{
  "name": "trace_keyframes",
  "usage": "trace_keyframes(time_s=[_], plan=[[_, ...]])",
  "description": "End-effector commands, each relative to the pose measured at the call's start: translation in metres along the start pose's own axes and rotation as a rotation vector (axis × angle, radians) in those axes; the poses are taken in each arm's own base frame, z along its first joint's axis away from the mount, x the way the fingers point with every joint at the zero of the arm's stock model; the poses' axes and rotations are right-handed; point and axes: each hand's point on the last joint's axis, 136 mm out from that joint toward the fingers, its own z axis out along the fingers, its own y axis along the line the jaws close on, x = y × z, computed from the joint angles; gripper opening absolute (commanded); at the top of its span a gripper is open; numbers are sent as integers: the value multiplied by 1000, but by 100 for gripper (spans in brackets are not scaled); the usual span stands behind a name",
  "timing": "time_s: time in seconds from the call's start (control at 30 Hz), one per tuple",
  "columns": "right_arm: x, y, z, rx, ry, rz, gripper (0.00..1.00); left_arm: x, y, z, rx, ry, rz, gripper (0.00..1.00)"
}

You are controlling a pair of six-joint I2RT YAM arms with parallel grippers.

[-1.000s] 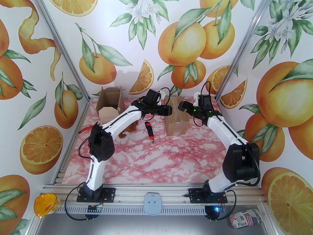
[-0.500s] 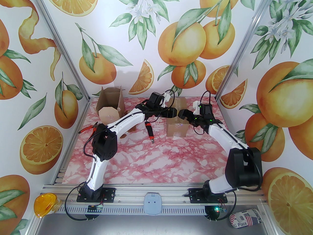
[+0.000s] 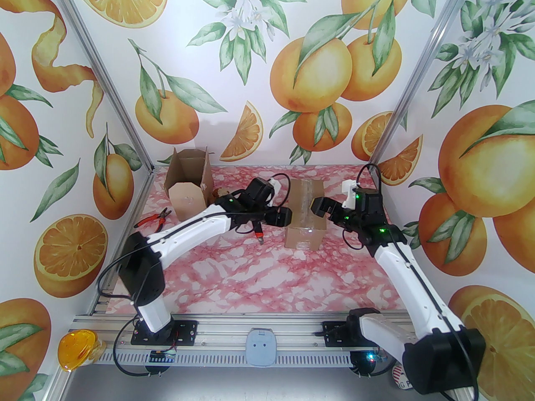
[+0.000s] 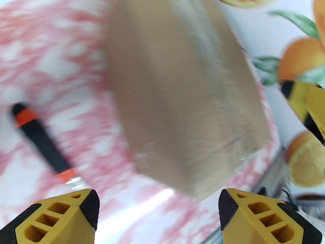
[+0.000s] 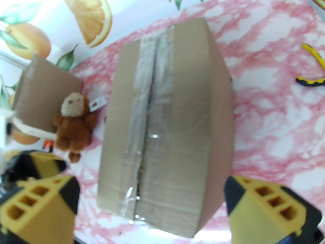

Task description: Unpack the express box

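On the surface (image 3: 271,274), the closed box (image 3: 307,219) sat toward one o'clock, a knife (image 4: 40,136) at its nine. An opened box (image 3: 188,186) stood at eleven o'clock, a plush toy (image 5: 75,126) at its three, pliers (image 3: 152,220) at its seven.

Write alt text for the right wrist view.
A taped cardboard box lies on the pink marble table, framed by two open yellow fingers. A brown stuffed monkey lies beside it, near another cardboard box.
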Motion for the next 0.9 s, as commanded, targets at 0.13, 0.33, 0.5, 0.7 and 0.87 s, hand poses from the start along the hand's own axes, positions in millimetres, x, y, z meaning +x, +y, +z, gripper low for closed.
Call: trace_keyframes(time_s=[0.13, 0.33, 0.5, 0.7, 0.87], plan=[[0, -10, 9, 43, 5, 18, 100, 23, 69, 27, -388, 123, -140, 91], [-12, 3, 0, 0, -46, -1, 100, 33, 83, 67, -470, 227, -188, 91], [-25, 13, -7, -24, -78, -19, 100, 47, 99, 95, -457, 312, -303, 90], [-33, 21, -11, -50, -97, -32, 100, 56, 109, 112, -466, 382, -347, 86], [-32, 19, -6, -54, -100, -16, 100, 66, 121, 122, -454, 437, -378, 82]])
